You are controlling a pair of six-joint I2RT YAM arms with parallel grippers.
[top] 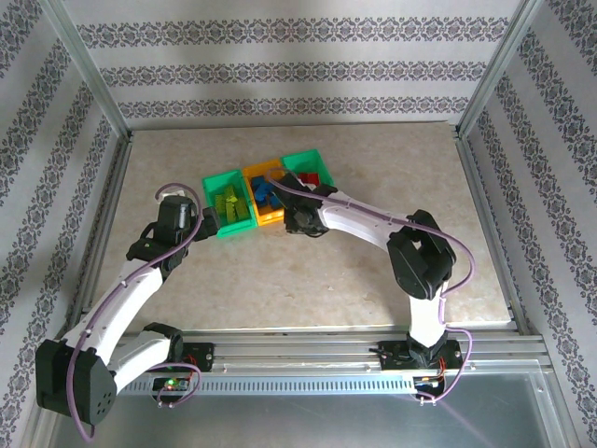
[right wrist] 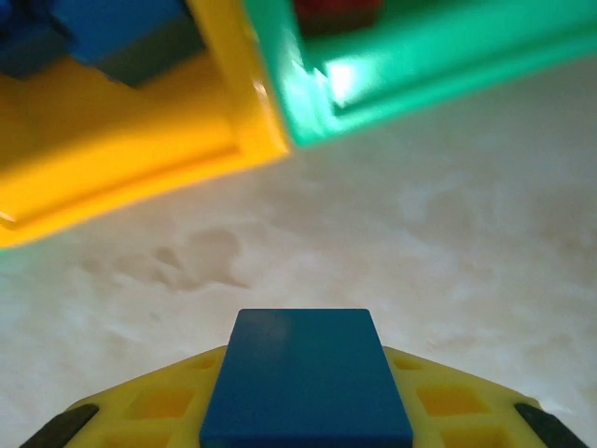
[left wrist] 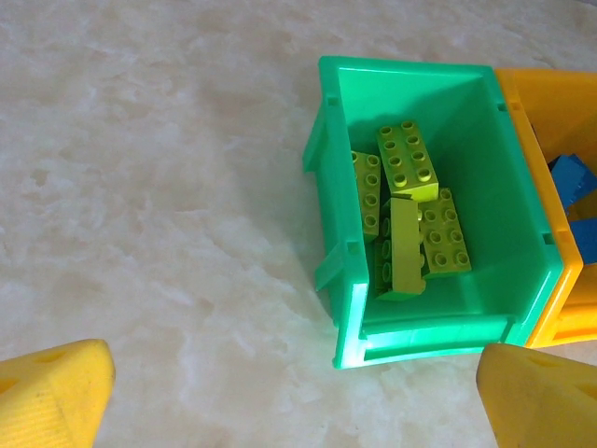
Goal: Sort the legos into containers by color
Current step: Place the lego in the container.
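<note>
Top view: the right jaws sit at the near edge of the orange bin [top: 270, 218], the middle of the row. The left jaws hover by the left green bin [top: 222, 177].

Left wrist: the fingers [left wrist: 51, 392] are spread wide with nothing between them. Yellow-green legos [left wrist: 415, 224] are piled in that bin just beyond.

Right wrist: the jaws are clamped on a blue brick [right wrist: 306, 378], its long axis pointing away. The orange bin, with blue legos [right wrist: 121, 28] inside, lies just ahead and to the left. That looks like this arm's drop.

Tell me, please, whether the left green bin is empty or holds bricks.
Not empty: several yellow-green legos lie inside the left green bin.
</note>
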